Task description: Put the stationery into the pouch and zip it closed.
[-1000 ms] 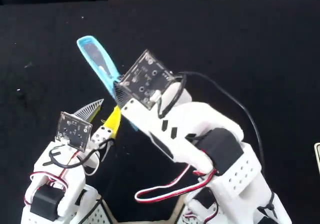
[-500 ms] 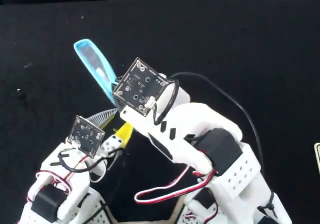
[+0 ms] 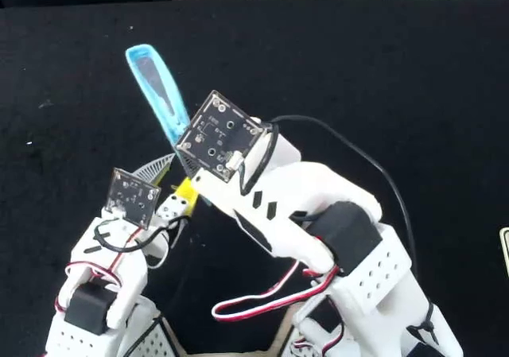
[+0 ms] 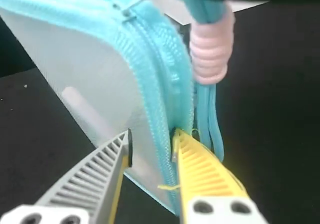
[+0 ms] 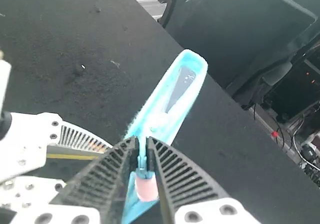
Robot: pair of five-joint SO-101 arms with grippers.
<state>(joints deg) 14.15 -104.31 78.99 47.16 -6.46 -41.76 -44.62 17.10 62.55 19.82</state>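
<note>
the translucent light-blue zip pouch (image 3: 159,91) points lengthwise toward the upper left. your right gripper (image 5: 142,146) pinches its blue zip pull (image 5: 143,173). your left gripper (image 4: 150,139) is part open at the near end, beside it.

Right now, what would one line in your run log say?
pouch: held on edge | left gripper: part open at pouch end | right gripper: shut on zip pull

No legible text or labels

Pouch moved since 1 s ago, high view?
Yes, slightly. The top end of the pouch now sits a little closer to the far edge of the table than before.
</note>
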